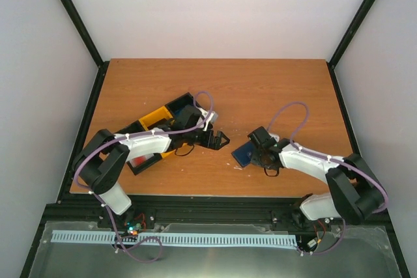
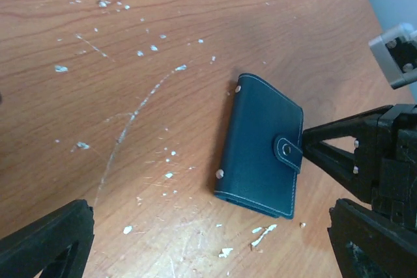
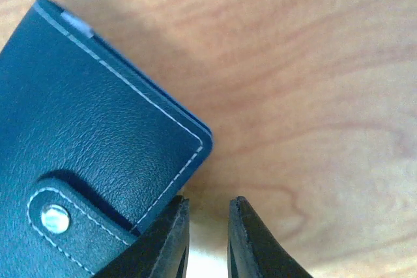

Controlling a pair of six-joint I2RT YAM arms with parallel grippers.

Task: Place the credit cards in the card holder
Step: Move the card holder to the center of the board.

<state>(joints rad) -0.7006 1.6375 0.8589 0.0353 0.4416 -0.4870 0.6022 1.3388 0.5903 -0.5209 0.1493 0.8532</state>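
Card holder (image 2: 257, 141), clasp (image 2: 287, 150) seen by wrists; left end effector (image 1: 219, 139) released; right end effector (image 3: 208, 205) unclear

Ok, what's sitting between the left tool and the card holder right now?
Nothing but bare table separates the left tool from the card holder; the top view shows it.

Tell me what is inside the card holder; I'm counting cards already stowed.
The card holder lies snapped shut on the table, hiding its inside. Only a pale sliver peeks from one edge.
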